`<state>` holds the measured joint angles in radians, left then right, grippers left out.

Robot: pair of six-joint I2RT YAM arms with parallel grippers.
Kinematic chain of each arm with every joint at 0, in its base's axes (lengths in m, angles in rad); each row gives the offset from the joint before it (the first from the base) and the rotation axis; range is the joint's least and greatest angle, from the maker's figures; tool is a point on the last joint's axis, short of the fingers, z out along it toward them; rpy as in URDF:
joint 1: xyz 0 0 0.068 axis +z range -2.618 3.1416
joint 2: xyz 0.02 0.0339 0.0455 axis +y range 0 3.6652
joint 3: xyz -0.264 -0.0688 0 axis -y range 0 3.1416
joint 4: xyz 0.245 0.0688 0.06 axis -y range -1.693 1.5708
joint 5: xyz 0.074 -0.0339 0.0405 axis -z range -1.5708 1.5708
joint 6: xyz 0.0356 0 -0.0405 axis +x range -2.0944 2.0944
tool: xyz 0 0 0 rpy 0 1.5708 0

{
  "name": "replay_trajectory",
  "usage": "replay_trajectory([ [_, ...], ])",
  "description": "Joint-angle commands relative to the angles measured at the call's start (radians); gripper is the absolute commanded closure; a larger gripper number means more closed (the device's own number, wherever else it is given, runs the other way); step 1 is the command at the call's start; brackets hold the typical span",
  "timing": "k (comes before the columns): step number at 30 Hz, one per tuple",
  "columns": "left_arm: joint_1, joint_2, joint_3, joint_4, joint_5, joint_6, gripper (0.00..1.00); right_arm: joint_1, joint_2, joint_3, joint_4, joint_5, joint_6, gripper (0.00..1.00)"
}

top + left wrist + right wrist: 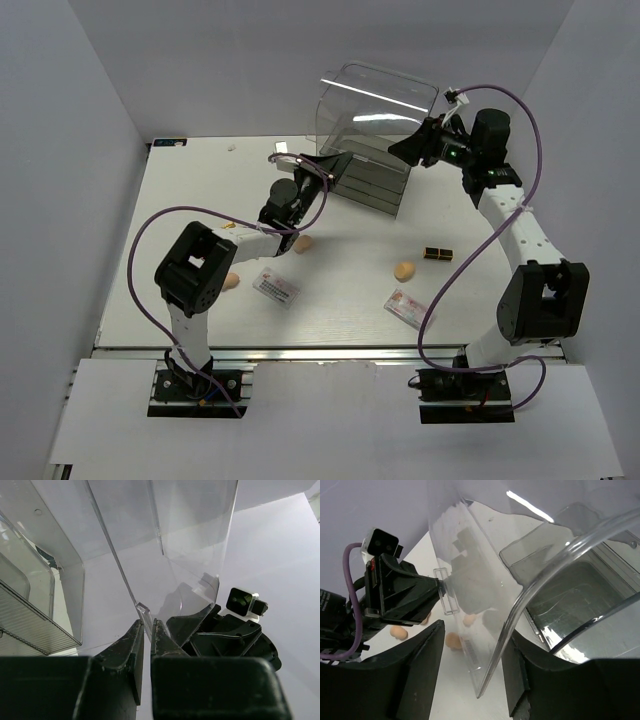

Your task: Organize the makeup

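The clear drawer box stands at the back of the table with its clear front flap swung out. My left gripper is shut on the flap's small clear handle tab, which also shows in the right wrist view. My right gripper is open, its jaws straddling the box's curved clear rim. Peach sponges, a dark-brown-and-gold tube and two white-pink packets lie loose on the table.
Grey ribbed drawers sit shut at the foot of the box. White walls close in the table on the left, back and right. The left arm stretches up to the flap from the left.
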<state>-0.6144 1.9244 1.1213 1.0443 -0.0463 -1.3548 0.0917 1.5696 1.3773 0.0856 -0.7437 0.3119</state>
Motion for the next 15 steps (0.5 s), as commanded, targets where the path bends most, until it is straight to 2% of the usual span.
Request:
replay_trajectory([
  [1,-0.004,-0.093,0.058,0.053,0.043,0.014,0.97,-0.001,-0.052,-0.015,0.069,-0.032,0.029,0.47],
  [6,-0.005,-0.09,0.083,0.022,0.045,0.014,0.96,-0.001,-0.059,-0.018,0.086,-0.043,0.042,0.56],
  [7,-0.004,-0.091,0.084,0.014,0.045,0.014,0.93,-0.001,-0.056,-0.009,0.092,-0.045,0.047,0.6],
  [8,-0.004,-0.094,0.083,0.005,0.045,0.016,0.88,0.0,-0.054,-0.004,0.095,-0.048,0.056,0.6],
  [10,-0.002,-0.113,0.066,-0.02,0.043,0.02,0.84,-0.001,-0.049,0.006,0.101,-0.049,0.067,0.62],
  [11,-0.002,-0.122,0.057,-0.026,0.039,0.02,0.75,-0.001,-0.048,0.009,0.108,-0.051,0.07,0.63],
  [13,-0.002,-0.152,0.017,-0.044,0.026,0.029,0.66,-0.001,-0.046,0.014,0.115,-0.056,0.084,0.65],
  [14,-0.001,-0.165,0.005,-0.052,0.014,0.034,0.54,-0.001,-0.046,0.019,0.123,-0.057,0.088,0.65],
  [15,0.001,-0.179,-0.012,-0.07,0.01,0.036,0.5,-0.001,-0.046,0.02,0.126,-0.057,0.096,0.66],
])
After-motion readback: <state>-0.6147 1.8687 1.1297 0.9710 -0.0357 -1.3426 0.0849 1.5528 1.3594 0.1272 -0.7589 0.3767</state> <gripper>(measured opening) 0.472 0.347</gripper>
